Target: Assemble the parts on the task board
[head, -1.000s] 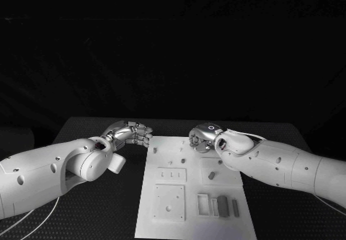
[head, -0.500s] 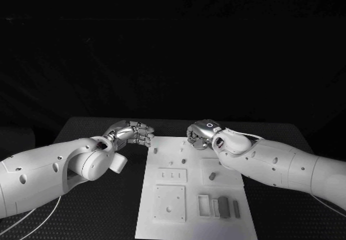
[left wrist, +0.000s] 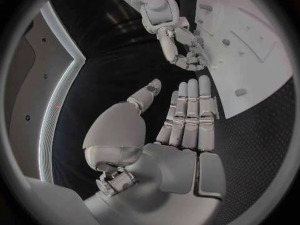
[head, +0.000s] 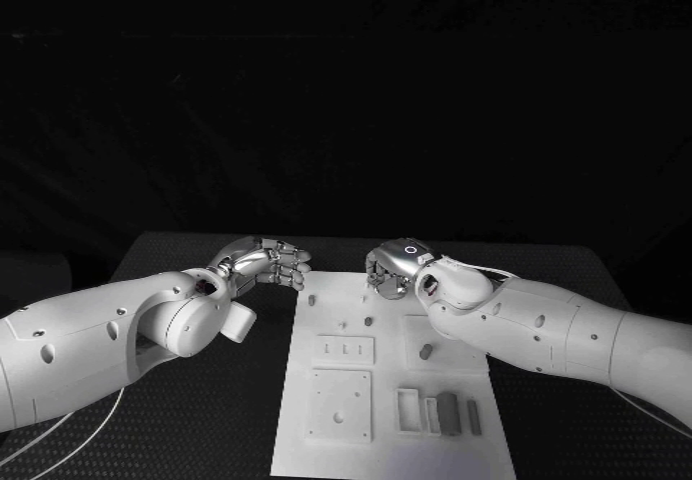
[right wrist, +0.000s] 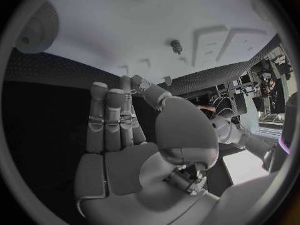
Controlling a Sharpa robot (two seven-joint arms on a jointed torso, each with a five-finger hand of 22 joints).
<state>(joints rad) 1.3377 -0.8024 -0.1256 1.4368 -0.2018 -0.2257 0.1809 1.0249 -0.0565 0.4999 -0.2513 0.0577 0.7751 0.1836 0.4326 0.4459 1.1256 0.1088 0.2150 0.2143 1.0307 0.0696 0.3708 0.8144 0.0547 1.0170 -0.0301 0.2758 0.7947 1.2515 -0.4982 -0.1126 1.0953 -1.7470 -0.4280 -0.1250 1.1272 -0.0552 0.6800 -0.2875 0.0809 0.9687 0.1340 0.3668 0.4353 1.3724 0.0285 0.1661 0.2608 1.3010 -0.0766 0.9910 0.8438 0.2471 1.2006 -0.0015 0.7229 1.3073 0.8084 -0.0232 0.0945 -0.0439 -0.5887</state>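
Left hand (head: 265, 263): in its wrist view the fingers (left wrist: 189, 116) lie straight and side by side, thumb apart, palm bare, nothing grasped. It hovers just off the far left corner of the task board (head: 325, 440), over the black table (head: 173, 250).

Right hand (head: 394, 268): fingers (right wrist: 107, 117) likewise extended and together, thumb tip closed in to meet them, seemingly gripping something. It sits over the board's far edge, right of centre. From the left wrist camera its fingers look bent downward toward the board; contact with the board can't be made out.

Task board lies flat mid-table, long axis running away from the robot. Parts on it: a small dark peg (head: 424, 351) standing near the middle right, two dark bars (head: 447, 412) lying beside white blocks at the near right, and small pegs near the far end (too small to tell more).
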